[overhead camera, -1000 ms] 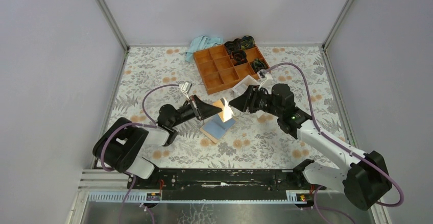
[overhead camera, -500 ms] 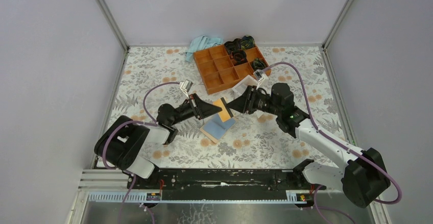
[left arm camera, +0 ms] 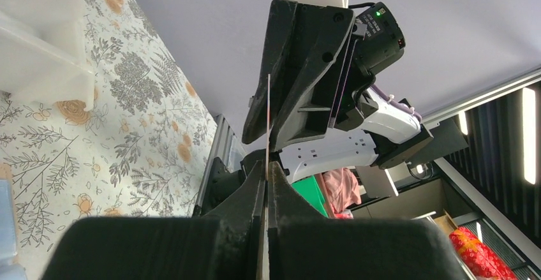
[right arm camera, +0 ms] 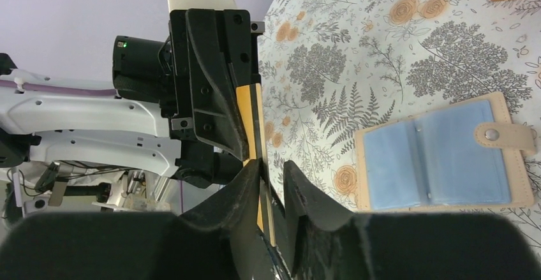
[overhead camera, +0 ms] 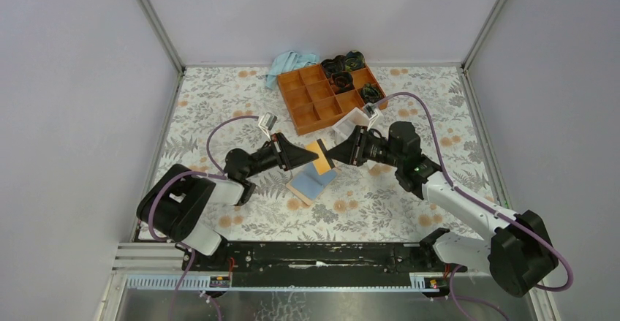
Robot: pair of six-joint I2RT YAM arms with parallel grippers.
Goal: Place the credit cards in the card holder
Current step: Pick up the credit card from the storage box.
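Left tool (left arm camera: 266,168): pinches the card (right arm camera: 255,117).
Right tool (right arm camera: 273,168): narrow around it, not clamped.
Risk: let go early and you drop it.

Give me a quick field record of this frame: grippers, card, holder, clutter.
left gripper: shut on credit card, orange, held flat above the table
right gripper: open, jaws either side of the same card, gap on one side
card holder: lying open on the table, blue sleeves up, snap tab out
tray: orange, far side, dark items in some compartments
cloth: light blue, behind tray
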